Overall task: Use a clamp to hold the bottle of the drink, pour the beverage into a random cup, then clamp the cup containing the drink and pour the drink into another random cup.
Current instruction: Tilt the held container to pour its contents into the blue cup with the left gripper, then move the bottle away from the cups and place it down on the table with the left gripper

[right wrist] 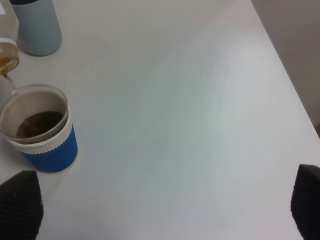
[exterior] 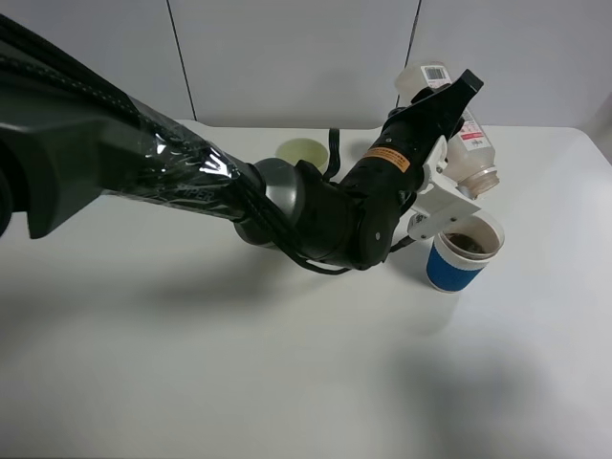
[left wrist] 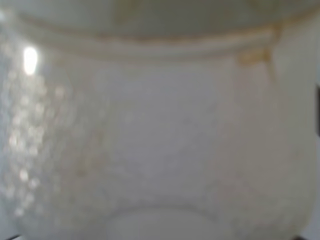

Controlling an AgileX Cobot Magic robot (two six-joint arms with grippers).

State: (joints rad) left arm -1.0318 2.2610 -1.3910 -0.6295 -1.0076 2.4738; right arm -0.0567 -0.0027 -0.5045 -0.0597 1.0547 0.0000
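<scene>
On the white table point(exterior: 191, 382), the left gripper point(exterior: 442, 167) is clamped on the bottle point(exterior: 470, 143), which is tilted mouth-down over the blue-banded cup point(exterior: 457, 268) at the right. The cup holds brown drink point(exterior: 471, 243). The right gripper point(right wrist: 163, 205) stands wide open.

A white table point(exterior: 191, 382) stands against a pale grey wall point(exterior: 287, 57) with dark vertical seams.

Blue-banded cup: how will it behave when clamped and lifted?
Probably light: the beverage only fills about half of the blue-banded cup. Its translucent upper wall looks thin, so a hard squeeze may flex it. The ribbed band likely aids grip.
</scene>
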